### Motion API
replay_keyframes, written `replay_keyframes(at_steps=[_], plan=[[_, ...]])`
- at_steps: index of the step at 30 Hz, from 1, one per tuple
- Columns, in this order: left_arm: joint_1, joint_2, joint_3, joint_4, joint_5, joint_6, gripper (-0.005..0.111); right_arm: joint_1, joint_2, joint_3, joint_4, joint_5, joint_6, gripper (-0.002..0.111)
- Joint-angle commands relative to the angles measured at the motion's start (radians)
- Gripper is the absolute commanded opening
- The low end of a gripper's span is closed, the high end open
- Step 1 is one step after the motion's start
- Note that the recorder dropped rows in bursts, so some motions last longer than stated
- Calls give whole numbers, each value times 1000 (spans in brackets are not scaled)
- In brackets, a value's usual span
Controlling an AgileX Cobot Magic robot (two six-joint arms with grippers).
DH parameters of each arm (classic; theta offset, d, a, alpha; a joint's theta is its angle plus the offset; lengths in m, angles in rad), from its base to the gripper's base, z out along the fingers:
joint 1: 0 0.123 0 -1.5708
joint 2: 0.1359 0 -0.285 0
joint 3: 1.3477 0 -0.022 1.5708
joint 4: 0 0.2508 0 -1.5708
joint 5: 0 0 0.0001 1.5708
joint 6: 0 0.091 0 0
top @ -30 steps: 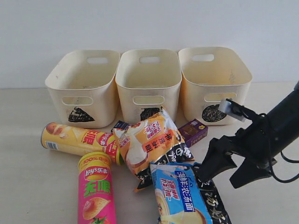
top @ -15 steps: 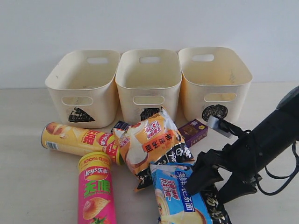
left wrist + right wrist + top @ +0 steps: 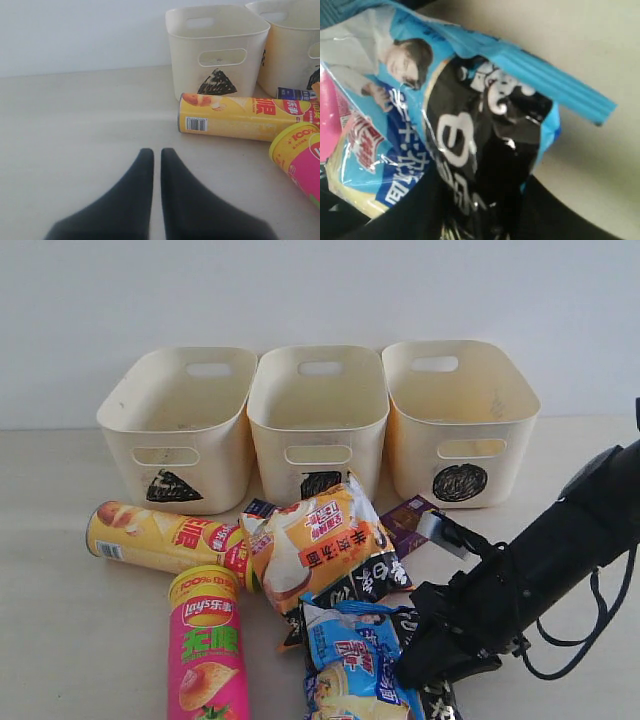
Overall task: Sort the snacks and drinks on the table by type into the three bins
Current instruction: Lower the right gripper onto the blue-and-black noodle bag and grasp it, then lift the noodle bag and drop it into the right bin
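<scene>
Right hand point(image 3: 412, 672) lower than a second ago, now down at pale beige counter point(image 3: 60, 640) level. Its fingers, wide before, have closed in. Crinkly blue foil bag point(image 3: 345, 655), flat earlier, now crumpled and bunched leftward. Bag sits pinched between right hand's fingers point(image 3: 555, 215), resting on counter. Left hand point(image 3: 153, 150) clenched, fingertips together, near tall yellow chip tube point(image 3: 235, 117).

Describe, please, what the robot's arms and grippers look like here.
The right arm is matte black and tube-like, with a small grey block near its wrist and thin black cable looping below. The left gripper has two smooth black fingers tapering to rounded tips.
</scene>
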Motion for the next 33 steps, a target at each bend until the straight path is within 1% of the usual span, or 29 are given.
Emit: replay_keyframes(at_steps=[1,6,16,20,23,25,29,33], plan=[[1,-4,-4,-3,-13,-6,4,2,17,10,-84,-76,-8,0],[1,-4,-4,-3,-13,-6,4,2,-19,-7,-102,-28,-2,0],[1,-4,-4,-3,-13,-6,4,-12,-208,-55,-150,120,22,0],[1,-4,-4,-3,-13,-6,4,-63,-248,-61,-144,159,29,0],[1,-4,-4,-3,-13,-6,4,-125,-263,-73,-138,212,24,0],[1,-4,-4,-3,-13,-6,4,-172,-269,-93,-123,213,24,0],[1,-4,-4,-3,-13,-6,4,-236,-280,-172,-110,213,61,0],[1,-4,-4,-3,-13,-6,4,-247,-280,-293,-113,213,107,0]])
